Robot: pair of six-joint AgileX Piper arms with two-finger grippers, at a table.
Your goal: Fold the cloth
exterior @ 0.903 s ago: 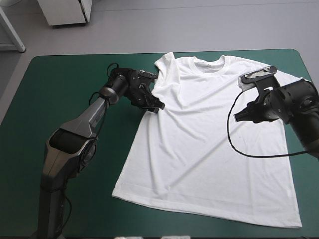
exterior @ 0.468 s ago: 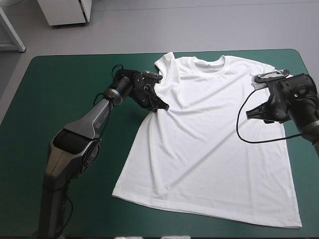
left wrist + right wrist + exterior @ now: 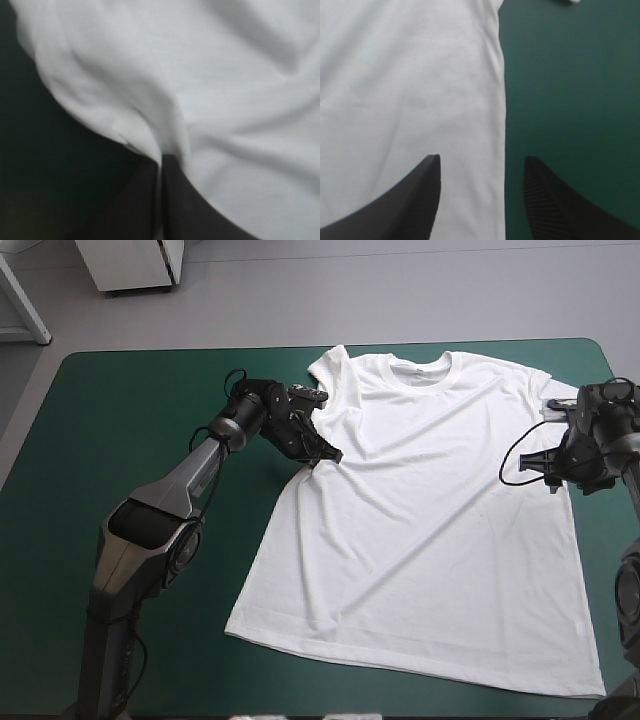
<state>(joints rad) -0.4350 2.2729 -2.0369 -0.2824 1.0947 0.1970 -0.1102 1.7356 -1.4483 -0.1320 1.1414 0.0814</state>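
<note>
On the teal-green cover [image 3: 120,420] of the table: one T-shirt [image 3: 420,530], white, short-sleeved, of thin soft cloth, spread flat. The round neckline lies toward the far edge. The straight hem lies toward the near edge and runs slightly aslant. The surface is mostly smooth, with shallow diagonal creases fanning across the chest from the left arm's side.

Left gripper [image 3: 325,453]: at the shirt's side edge, just below the sleeve nearest the left arm. Its black fingers [image 3: 135,210] meet in one pointed arch, clamped on a pinch of the cloth. The fabric rises to their tip in a soft rounded ridge, with the dark cover beside it.

Right gripper [image 3: 545,468]: low over the shirt's opposite edge, on the right arm's side, near the other sleeve. Its fingers [image 3: 420,200] stand apart, broad and curved like fins, and the inner face of one is finely ribbed. One finger stands over white cloth, the other over bare cover. The shirt's side edge runs straight between them.
</note>
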